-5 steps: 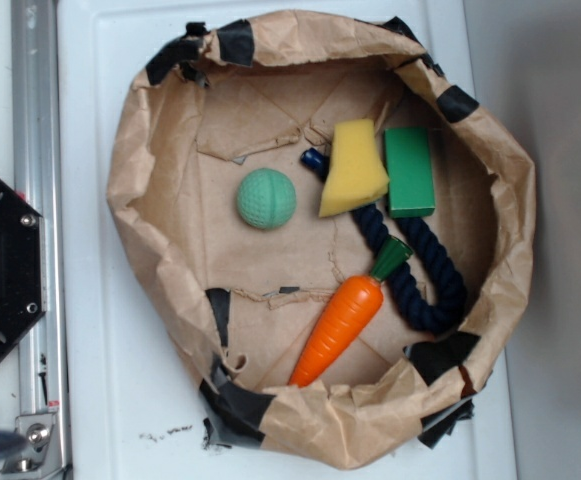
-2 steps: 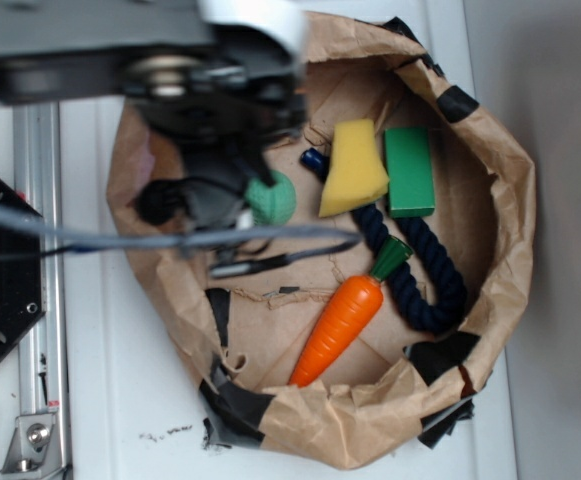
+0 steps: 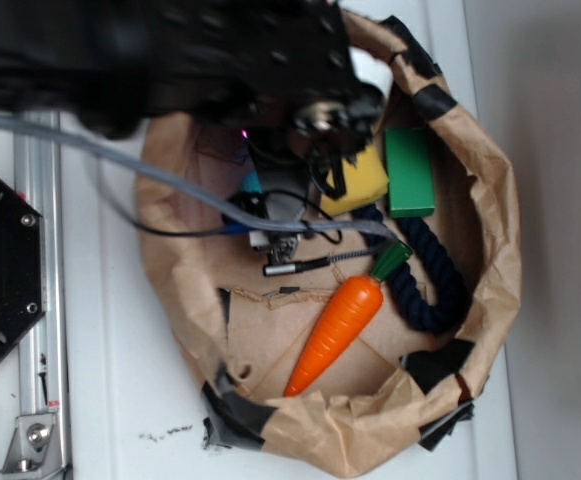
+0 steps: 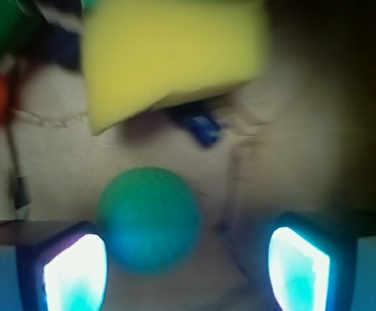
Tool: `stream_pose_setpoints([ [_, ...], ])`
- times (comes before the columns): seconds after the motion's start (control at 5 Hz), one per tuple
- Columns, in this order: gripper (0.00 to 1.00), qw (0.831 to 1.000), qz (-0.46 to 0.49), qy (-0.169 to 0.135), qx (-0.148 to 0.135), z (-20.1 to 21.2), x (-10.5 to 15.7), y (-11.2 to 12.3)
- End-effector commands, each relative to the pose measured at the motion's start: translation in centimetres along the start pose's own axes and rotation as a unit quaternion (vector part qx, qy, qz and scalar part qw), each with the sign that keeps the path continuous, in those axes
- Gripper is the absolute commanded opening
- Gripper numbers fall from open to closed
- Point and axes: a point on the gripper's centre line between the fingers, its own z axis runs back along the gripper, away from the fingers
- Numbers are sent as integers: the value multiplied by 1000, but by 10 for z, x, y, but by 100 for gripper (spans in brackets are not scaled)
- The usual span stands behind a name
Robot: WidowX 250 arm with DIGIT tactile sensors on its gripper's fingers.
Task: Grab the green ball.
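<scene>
The green ball (image 4: 149, 220) lies on the brown paper floor of the bag, blurred and tinted blue. In the wrist view my gripper (image 4: 188, 272) is open. The ball sits close beside the left fingertip (image 4: 74, 272), partly ahead of the gap, with a wide space to the right fingertip (image 4: 301, 269). Nothing is held. In the exterior view my black arm (image 3: 220, 60) covers the ball, apart from a teal sliver (image 3: 253, 183) that may be part of it. The fingers are hidden under the arm there.
A yellow sponge (image 3: 365, 180) lies just beyond the ball, with a darker green block (image 3: 410, 172) to its right. A dark blue rope (image 3: 425, 290) and an orange carrot (image 3: 335, 335) fill the bag's right and lower part. Crumpled paper walls (image 3: 490, 250) ring everything.
The arm has swung further right and down over the bag and now hides the ball from above. The bag's left wall has shifted inward.
</scene>
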Motion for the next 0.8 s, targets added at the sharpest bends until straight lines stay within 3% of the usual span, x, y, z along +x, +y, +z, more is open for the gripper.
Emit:
stream_pose_setpoints([
  [0.0,100,993,-104,45,-24,-31,-3,-43],
  [0.2,0,995,-90,30,-14,-23,-3,-37],
  [0.4,0,998,-60,-12,1,13,-8,-34],
  [0.6,0,996,-31,-87,1,60,-29,-37],
])
